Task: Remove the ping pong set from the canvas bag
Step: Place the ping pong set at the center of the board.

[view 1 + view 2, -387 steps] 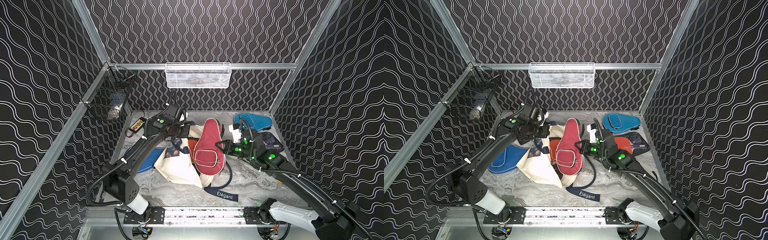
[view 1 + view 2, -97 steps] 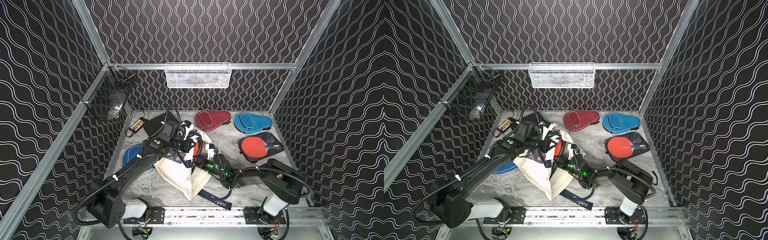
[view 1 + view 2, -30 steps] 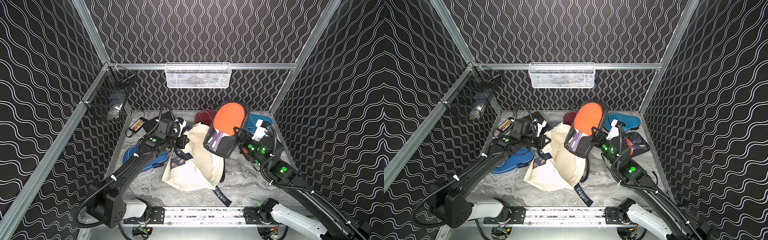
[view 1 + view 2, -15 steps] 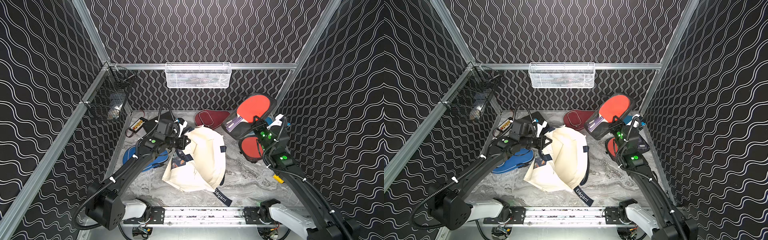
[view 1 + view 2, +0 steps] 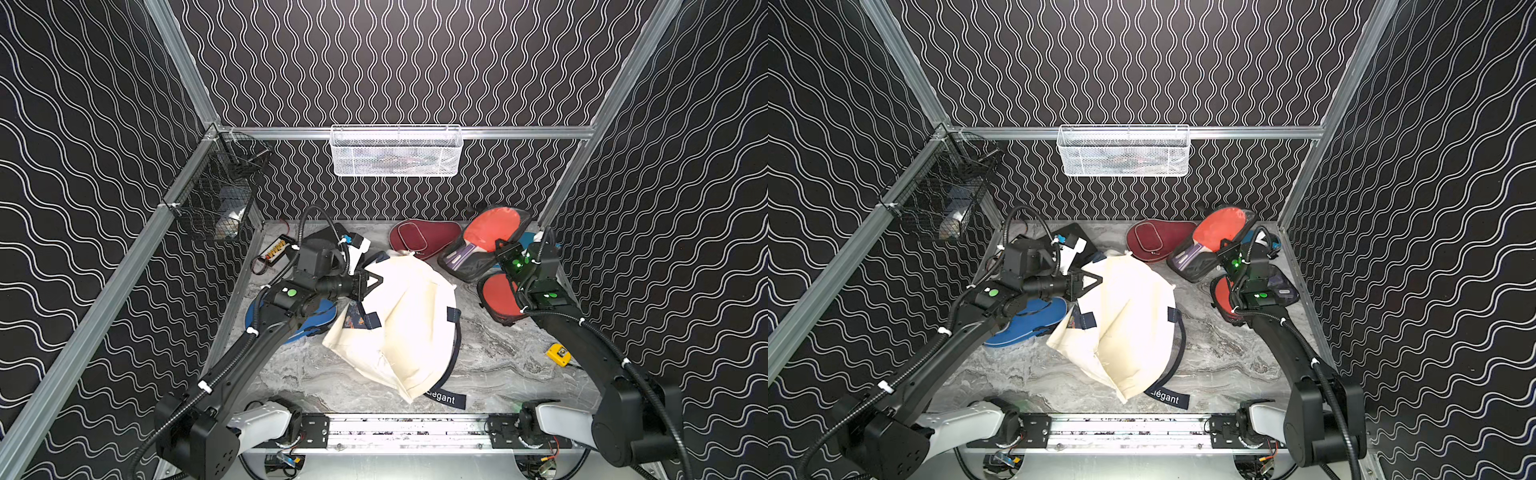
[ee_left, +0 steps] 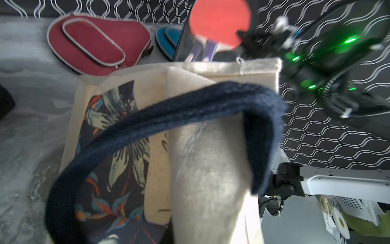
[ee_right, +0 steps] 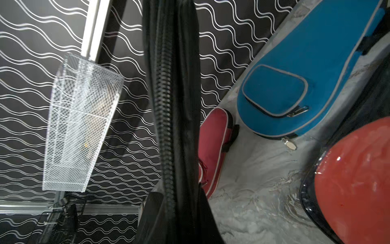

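right claw (image 5: 501, 252) is clamped nearly closed on the zipped black edge of the ping pong set (image 5: 484, 239), a red paddle in a clear-fronted case, held tilted near the back right corner, outside the canvas bag (image 5: 409, 320) and just past its far edge; under the right arm a second red paddle case (image 5: 498, 297) lies on the surface (image 5: 498, 357), with a blue case (image 7: 295, 84) and a maroon case (image 5: 424, 237) close by; left claw (image 5: 376, 282) is fully closed on the bag's cream cloth (image 6: 190, 101), at the bag's rim
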Controlling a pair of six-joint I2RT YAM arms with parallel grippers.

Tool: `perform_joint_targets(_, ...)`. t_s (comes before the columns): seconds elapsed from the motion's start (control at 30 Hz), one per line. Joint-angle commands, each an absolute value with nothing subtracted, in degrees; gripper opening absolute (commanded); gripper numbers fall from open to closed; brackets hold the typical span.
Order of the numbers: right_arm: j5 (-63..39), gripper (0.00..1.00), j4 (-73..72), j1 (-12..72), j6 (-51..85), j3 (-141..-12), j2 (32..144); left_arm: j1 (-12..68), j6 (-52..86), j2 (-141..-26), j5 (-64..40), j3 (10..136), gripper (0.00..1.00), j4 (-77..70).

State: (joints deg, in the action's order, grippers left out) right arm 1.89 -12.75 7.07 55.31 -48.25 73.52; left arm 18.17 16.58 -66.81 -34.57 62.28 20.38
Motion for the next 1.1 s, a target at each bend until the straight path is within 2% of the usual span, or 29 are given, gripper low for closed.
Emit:
perform_joint_targets(0.0, -0.44, 0.0, -19.81, 7.03, 56.74, -47.9, 75.68, 16.9, 17.64, -65.12, -37.29, 63.4, 0.0, 15.46)
perform_joint_targets(0.3, -4.99, 0.0, -24.75, 7.12, 62.21, -45.53, 84.11, 11.6, 22.21, -63.9, -40.28, 61.62, 0.0, 9.69)
perform_joint_targets(0.73, -4.33, 0.01, -28.26, 9.73, 65.77, -44.21, 94.01, 9.47, 23.82, -63.37, -41.16, 60.14, 0.0, 7.74)
perform_joint_targets(0.8, -4.27, 0.05, -28.02, 10.09, 66.75, -44.38, 95.27, 9.27, 23.83, -63.33, -41.14, 60.07, 0.0, 7.66)
perform_joint_targets(1.07, -4.31, 0.38, -21.75, 11.81, 67.33, -46.56, 95.94, 8.06, 24.51, -63.11, -41.31, 59.9, 0.0, 7.16)
